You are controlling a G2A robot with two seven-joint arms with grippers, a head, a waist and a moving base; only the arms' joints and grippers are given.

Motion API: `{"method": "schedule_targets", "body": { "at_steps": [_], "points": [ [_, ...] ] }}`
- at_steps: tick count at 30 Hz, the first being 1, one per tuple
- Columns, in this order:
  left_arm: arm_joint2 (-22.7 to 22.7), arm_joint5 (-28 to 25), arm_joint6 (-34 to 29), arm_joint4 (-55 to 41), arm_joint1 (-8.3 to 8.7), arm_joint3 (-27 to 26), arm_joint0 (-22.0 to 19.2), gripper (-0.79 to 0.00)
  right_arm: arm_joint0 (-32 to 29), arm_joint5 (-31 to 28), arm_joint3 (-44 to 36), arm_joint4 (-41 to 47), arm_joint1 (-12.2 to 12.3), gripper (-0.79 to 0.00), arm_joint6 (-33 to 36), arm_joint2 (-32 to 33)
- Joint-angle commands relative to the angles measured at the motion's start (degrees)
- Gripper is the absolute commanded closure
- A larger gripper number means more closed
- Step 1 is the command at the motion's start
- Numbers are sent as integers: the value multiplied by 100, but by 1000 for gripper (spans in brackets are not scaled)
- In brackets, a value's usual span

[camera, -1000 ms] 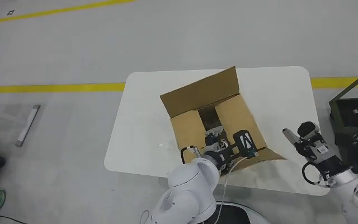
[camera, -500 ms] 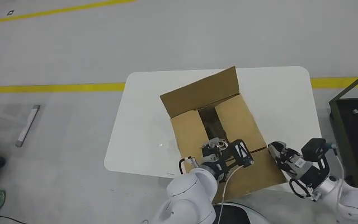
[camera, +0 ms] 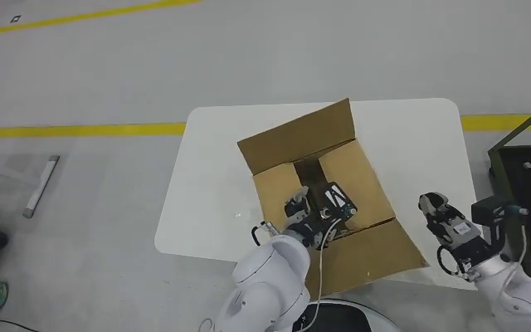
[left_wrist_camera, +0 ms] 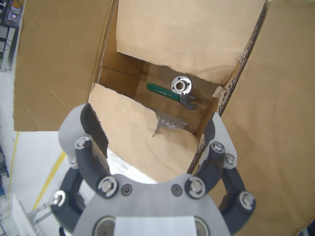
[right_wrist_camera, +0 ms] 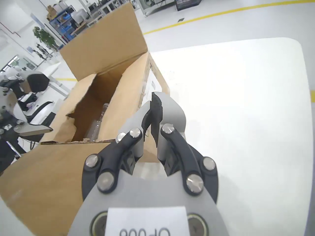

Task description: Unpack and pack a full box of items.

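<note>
A brown cardboard box point(camera: 348, 178) stands on the white table point(camera: 216, 166) with its outer flaps spread and two torn inner flaps partly over the opening. Deep inside lie a green-handled wrench point(left_wrist_camera: 169, 95), a round metal flange point(left_wrist_camera: 181, 85) and some clear plastic point(left_wrist_camera: 169, 124). My left gripper point(camera: 319, 203) hovers open over the box's near side, its fingers point(left_wrist_camera: 94, 126) straddling a torn inner flap point(left_wrist_camera: 137, 138). My right gripper point(camera: 437, 214) is shut and empty, beside the box's right side above the table, its fingertips point(right_wrist_camera: 155, 110) near the box wall point(right_wrist_camera: 147, 84).
A dark green bin point(camera: 510, 178) stands off the table's right edge. The table's right part point(right_wrist_camera: 241, 99) is bare white surface. Yellow floor lines point(camera: 91, 129) run beyond the table.
The left gripper has moved from the box's near flap up over the opening. The right gripper drew back toward the table's right edge, and the near outer flap now lies folded out.
</note>
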Motion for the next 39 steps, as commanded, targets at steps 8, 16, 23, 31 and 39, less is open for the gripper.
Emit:
{"method": "schedule_targets", "body": {
  "at_steps": [8, 16, 23, 31, 39],
  "points": [
    [-62, 332, 212, 150, -31, 278, -83, -785, -68, -625, 117, -113, 18, 0, 401, -560],
    [-257, 375, 88, 559, -8, 439, -41, -785, -362, -1444, 19, 7, 78, 0, 733, -682],
    [-383, 438, 99, 1122, 12, 625, -5, -785, -431, -981, -119, -104, 77, 0, 294, -406],
    [-234, 487, -65, 1165, -46, 868, -19, -785, -271, -702, -446, 48, 72, 0, 58, -347],
    [-254, 512, 71, 1494, -63, 1082, -31, 0, 287, -728, -429, -165, 85, 0, 476, -852]
  ]
}}
